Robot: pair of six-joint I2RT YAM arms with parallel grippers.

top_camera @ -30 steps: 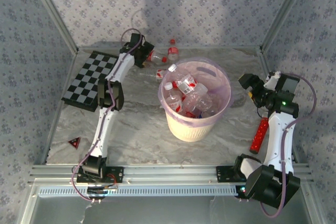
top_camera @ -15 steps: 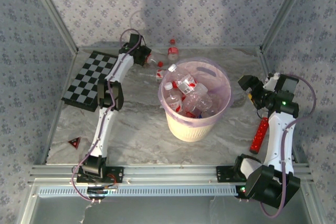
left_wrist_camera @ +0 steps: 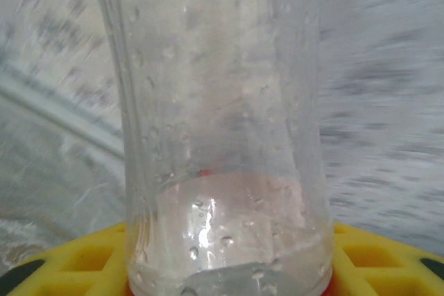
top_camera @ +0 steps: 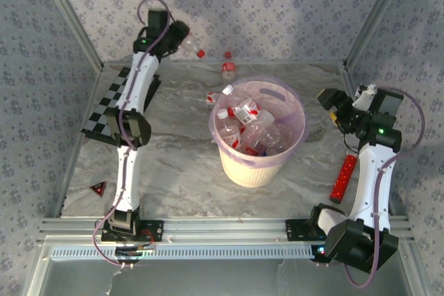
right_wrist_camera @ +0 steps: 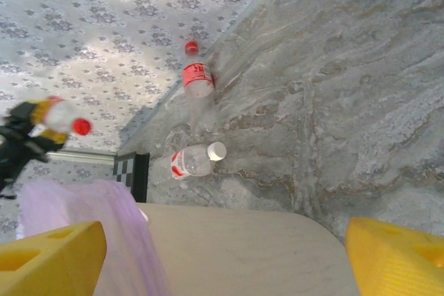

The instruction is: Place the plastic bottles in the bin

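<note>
L arm stretched tall at upper left of top view; left gripper (top_camera: 179,35) clamped on clear bottle (top_camera: 190,46).
Bottle's long axis slants down-right, red cap (top_camera: 200,53) leading, toward bin (top_camera: 243,168) at frame ctr. Right gripper (top_camera: 331,104), mid-right, fingers apart.
</note>
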